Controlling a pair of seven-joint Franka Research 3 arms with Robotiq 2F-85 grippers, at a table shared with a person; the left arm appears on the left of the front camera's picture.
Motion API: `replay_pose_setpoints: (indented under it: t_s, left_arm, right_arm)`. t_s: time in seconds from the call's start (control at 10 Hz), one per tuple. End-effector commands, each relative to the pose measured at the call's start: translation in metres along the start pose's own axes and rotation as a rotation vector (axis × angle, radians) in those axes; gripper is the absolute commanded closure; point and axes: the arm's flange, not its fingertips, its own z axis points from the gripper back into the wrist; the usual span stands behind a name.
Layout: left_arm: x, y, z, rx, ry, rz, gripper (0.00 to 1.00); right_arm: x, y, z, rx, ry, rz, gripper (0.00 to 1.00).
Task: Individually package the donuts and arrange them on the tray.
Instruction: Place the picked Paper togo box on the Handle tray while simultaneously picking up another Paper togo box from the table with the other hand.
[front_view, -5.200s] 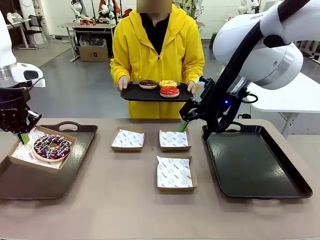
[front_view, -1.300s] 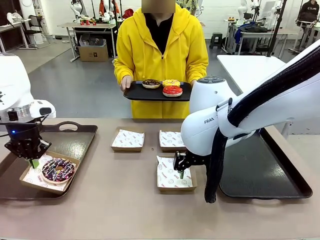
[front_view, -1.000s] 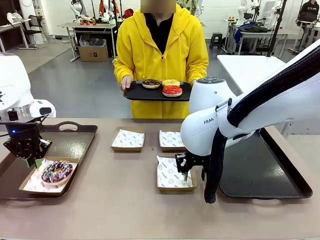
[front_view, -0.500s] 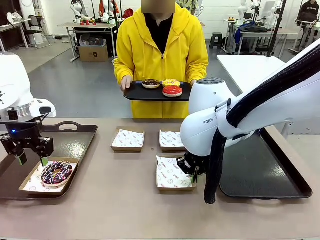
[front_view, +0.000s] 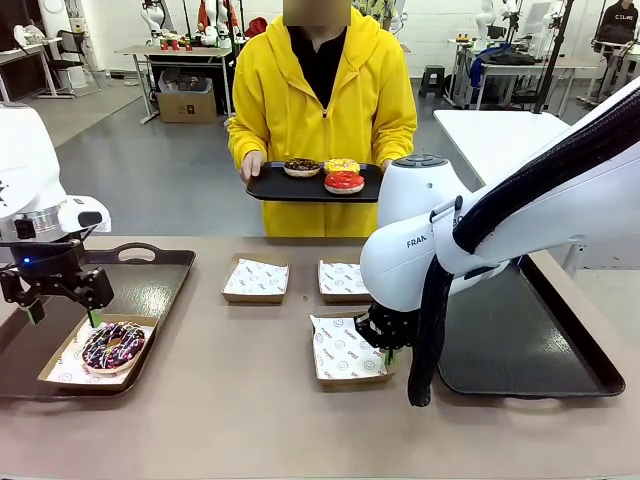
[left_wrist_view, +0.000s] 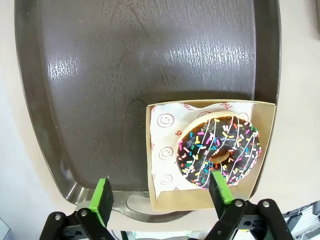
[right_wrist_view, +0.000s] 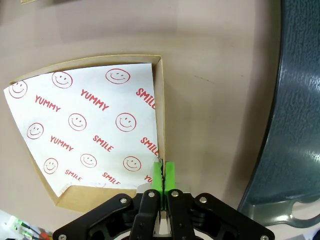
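The chocolate donut with coloured sprinkles (front_view: 110, 343) (left_wrist_view: 218, 151) lies in a paper-lined cardboard box (front_view: 60, 372) (left_wrist_view: 262, 145) on the left tray (front_view: 150, 290). My left gripper (front_view: 64, 316) (left_wrist_view: 162, 195) hangs open just above the box's back edge, holding nothing. My right gripper (front_view: 388, 352) (right_wrist_view: 162, 177) is shut on the right wall of the near empty box (front_view: 345, 350) (right_wrist_view: 90, 130). A person at the far side holds a black tray (front_view: 262, 190) with a dark chocolate donut (front_view: 301, 167), a yellow donut (front_view: 342, 165) and a red donut (front_view: 345, 181).
Two more empty lined boxes (front_view: 256, 277) (front_view: 345, 279) stand side by side at mid-table. The right tray (front_view: 520, 340) (right_wrist_view: 295, 125) lies bare beside my right gripper. My bulky right arm (front_view: 470, 240) covers the tray's left part.
My left gripper has opened wide and let go of the donut's box, which rests on the left tray. My right gripper has shut on the near box's wall, and that box has turned slightly.
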Motion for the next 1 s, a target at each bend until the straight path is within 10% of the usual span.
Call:
replay_pose_setpoints:
  t_s: [0.0, 0.5, 0.9]
  left_arm:
    - [-0.003, 0.003, 0.009, -0.071, 0.017, 0.031, 0.00]
    - [-0.068, 0.060, 0.077, -0.677, -0.207, -0.031, 0.00]
    - [-0.102, 0.166, 0.082, -1.090, -0.212, 0.016, 0.00]
  right_arm:
    - [0.006, 0.005, 0.001, 0.005, 0.021, -0.026, 1.00]
    - [0.001, -0.014, 0.118, -0.006, -0.093, -0.062, 1.00]
    - [0.076, -0.036, 0.186, 0.021, -0.034, -0.099, 1.00]
